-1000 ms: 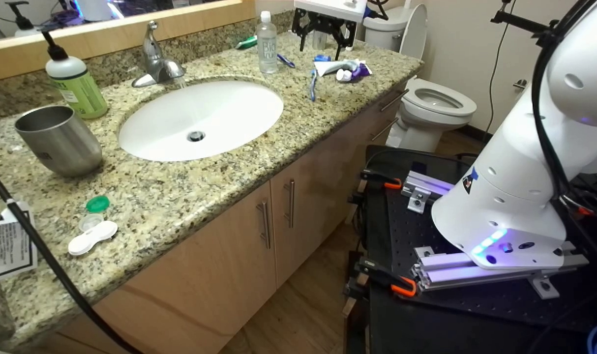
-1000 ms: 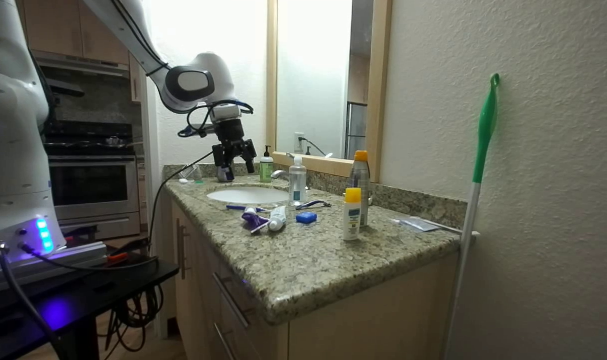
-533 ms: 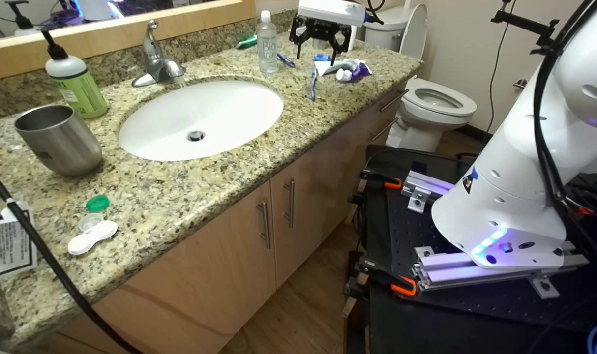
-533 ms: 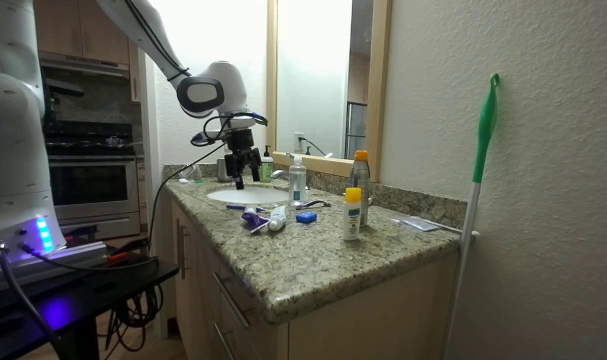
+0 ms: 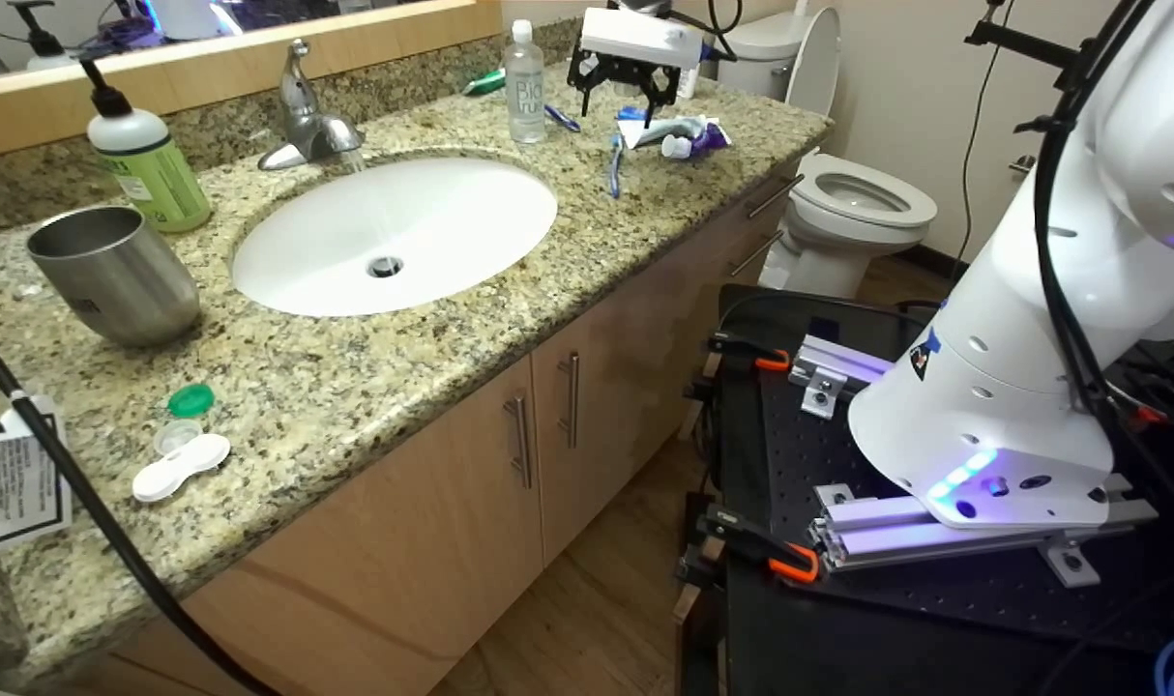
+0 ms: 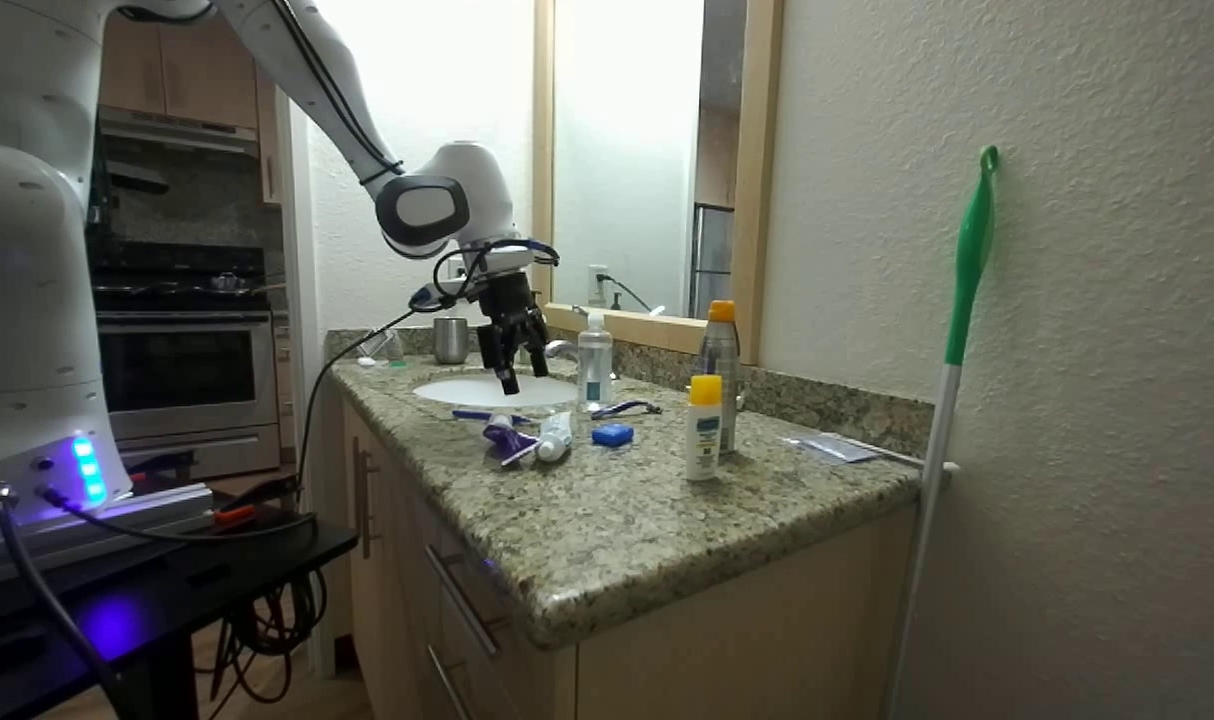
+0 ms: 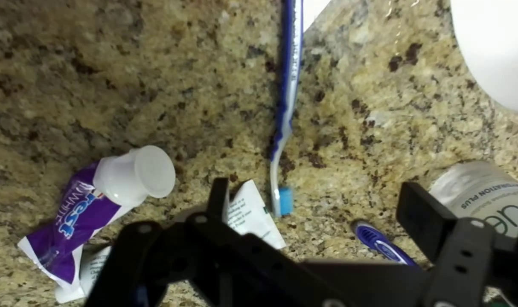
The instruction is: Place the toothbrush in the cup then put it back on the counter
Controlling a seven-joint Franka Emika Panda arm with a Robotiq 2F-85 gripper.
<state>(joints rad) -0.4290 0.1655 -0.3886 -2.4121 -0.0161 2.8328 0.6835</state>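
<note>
- The tool (image 7: 316, 198), black and two-fingered, hangs with its fingers spread wide, gripping nothing, and points down, presumably to pinch the slim blue-and-white plastic toothbrush (image 7: 286, 106).
- The toothbrush lies flat on the speckled beige-brown granite bench (image 5: 374, 367), its long handle lying free, which should ease a grasp.
- Just beside its bristle end lies a white printed tube (image 7: 254, 219) (one finger seems poised over it, so a straight descent might snag).
- Well apart, across the white oval sink (image 5: 471, 242), the tapered grey metal cup (image 5: 118, 275) stands upright, presumably so the toothbrush can drop in; that step is not yet done.
</note>
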